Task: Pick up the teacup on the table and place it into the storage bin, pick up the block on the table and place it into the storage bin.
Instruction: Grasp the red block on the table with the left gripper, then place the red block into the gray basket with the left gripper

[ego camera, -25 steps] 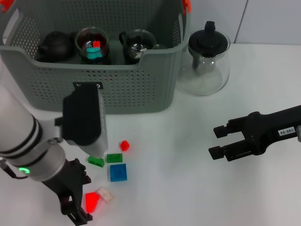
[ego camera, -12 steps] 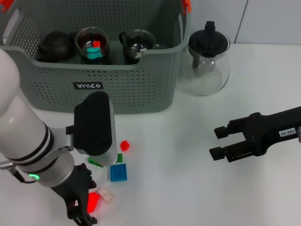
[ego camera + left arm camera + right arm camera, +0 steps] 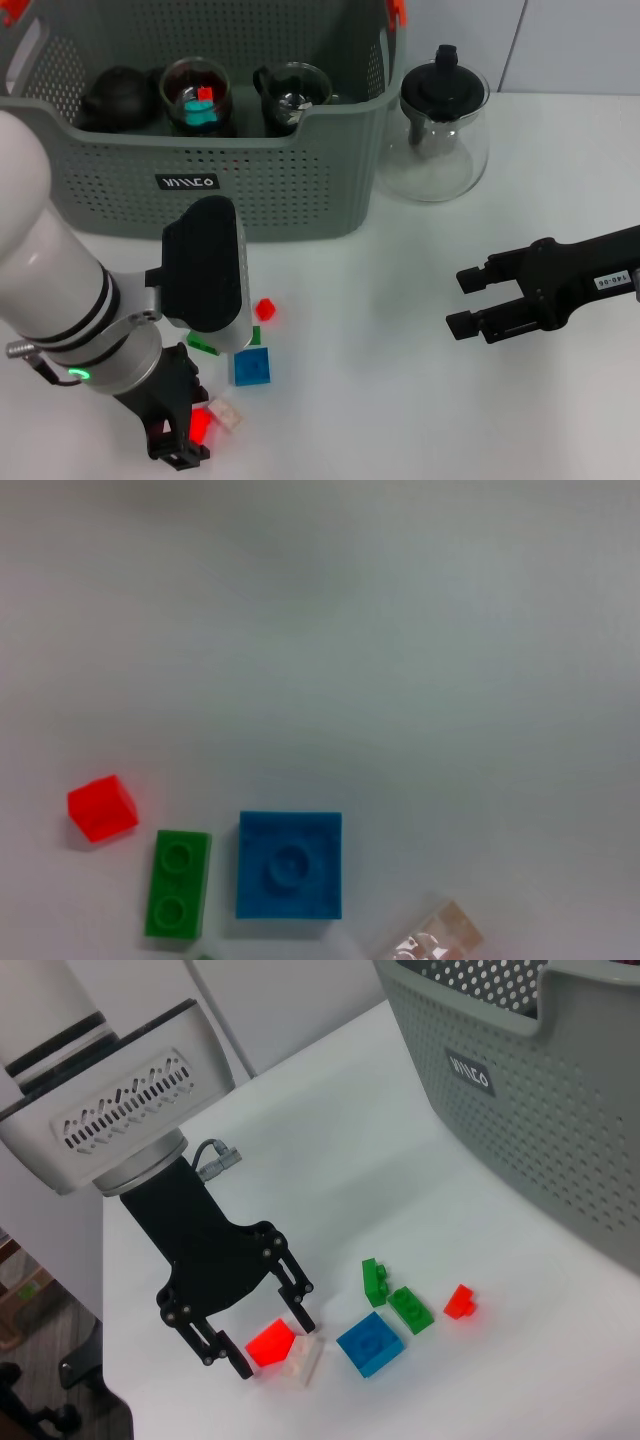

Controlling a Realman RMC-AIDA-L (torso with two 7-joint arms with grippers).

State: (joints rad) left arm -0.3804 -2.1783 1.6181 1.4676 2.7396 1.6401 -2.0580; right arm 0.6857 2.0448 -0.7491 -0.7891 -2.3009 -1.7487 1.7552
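Observation:
The grey-green storage bin (image 3: 300,190) stands at the back left, with two glass teacups (image 3: 195,95) (image 3: 292,92) and a dark teapot (image 3: 115,97) inside it. Loose blocks lie on the table in front of it: small red (image 3: 264,309), green (image 3: 204,345), blue (image 3: 251,368), clear (image 3: 228,414) and a larger red block (image 3: 200,425). My left gripper (image 3: 270,1345) is down at the table, open, its fingers (image 3: 298,1305) straddling the larger red block (image 3: 270,1342). The left wrist view shows the blue block (image 3: 290,865) and green block (image 3: 178,883). To the right my right gripper (image 3: 462,300) hovers open and holds nothing.
A glass teapot (image 3: 440,130) with a black lid stands right of the bin. The left arm's white housing (image 3: 205,275) covers part of the block cluster. Bare white table lies between the blocks and the right gripper.
The left arm has shifted right and its gripper has settled closer around the larger red block; the bin's label is now uncovered. The right arm has not moved.

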